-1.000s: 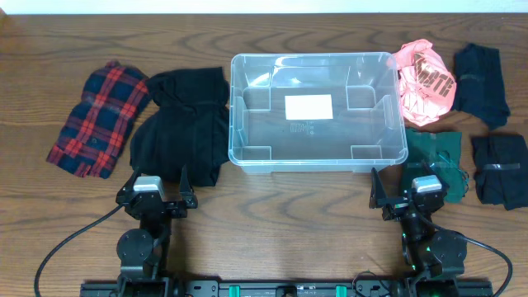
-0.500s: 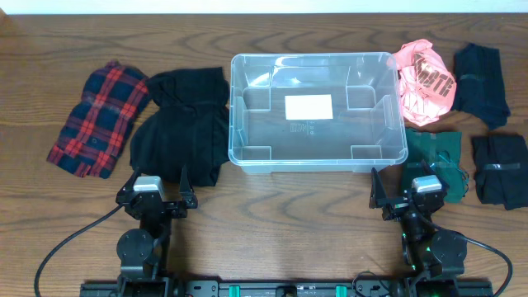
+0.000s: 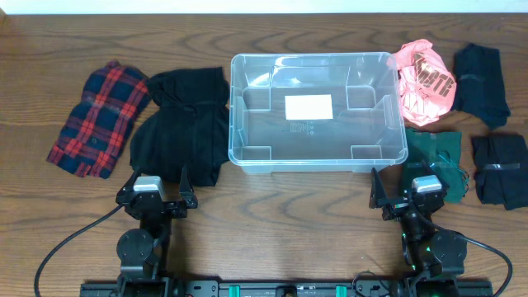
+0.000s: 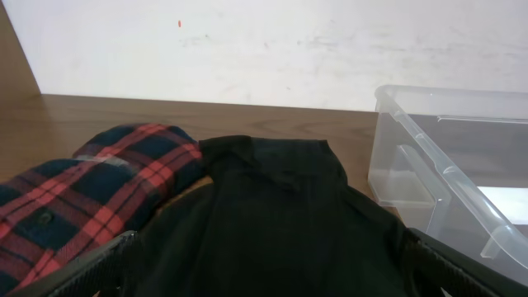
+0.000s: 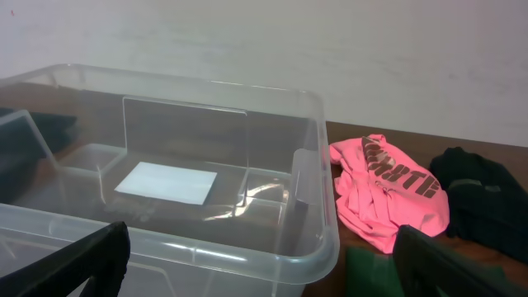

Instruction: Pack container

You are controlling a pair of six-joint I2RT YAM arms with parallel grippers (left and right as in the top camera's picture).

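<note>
While parked at the near edge of the table (image 3: 272, 223), unchanged against the frames from a second ago: same arm poses, same spot for every item. Two grippers counted: left gripper (image 3: 157, 183) and right gripper (image 3: 410, 183), both released, jaws spread wide and grasping nothing. Dark fingers (image 4: 91, 266) low in the corners of the left wrist view, same for the fingers (image 5: 78, 260) in the right wrist view. Just past left gripper, one black garment (image 3: 186, 124), crumpled, right edge against the container wall. Just beside right gripper, one green garment (image 3: 437, 153); touching it or not, cannot tell. Right of that, near dark bundle (image 3: 499, 169), folded. One container (image 3: 371, 124), clear plastic, upright, mid-table between the left and right clothing groups, only one white label (image 3: 308, 106) showing on its base. Left of black garment, one plaid shirt (image 3: 99, 120), red and navy, folded, edges meeting. Farther back on the right, one pink shirt (image 3: 423, 82), crumpled, dark print, just beside the container's far right corner. Beyond it to the right, far dark bundle (image 3: 483, 73). Six cloth items in all, two left of the container and four right.
</note>
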